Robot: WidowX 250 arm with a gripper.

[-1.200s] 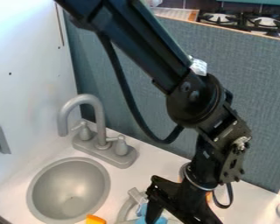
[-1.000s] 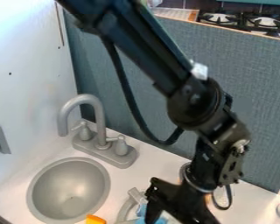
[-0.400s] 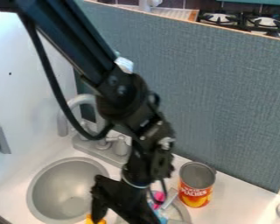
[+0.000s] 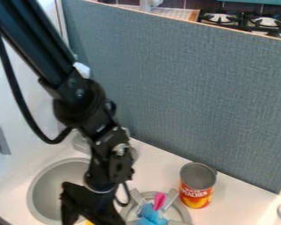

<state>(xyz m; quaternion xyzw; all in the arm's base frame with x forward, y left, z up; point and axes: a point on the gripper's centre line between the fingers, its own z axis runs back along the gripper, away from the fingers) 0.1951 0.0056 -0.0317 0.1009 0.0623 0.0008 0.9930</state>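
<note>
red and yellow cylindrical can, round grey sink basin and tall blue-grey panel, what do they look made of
The can: likely metal, judging by its grey rim, with a printed label around it. The sink basin: smooth, matte grey, perhaps metal or painted plastic. The panel: fine woven-looking texture, so probably fabric or textured covering over board.

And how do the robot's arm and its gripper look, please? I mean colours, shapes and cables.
The arm is black, with long straight segments, a rounded joint housing and small silvery bolts. A white patch sits near that joint, and a black cable loops beside the arm. Below a thin pale ring at the wrist, the gripper is black and angular.
</note>
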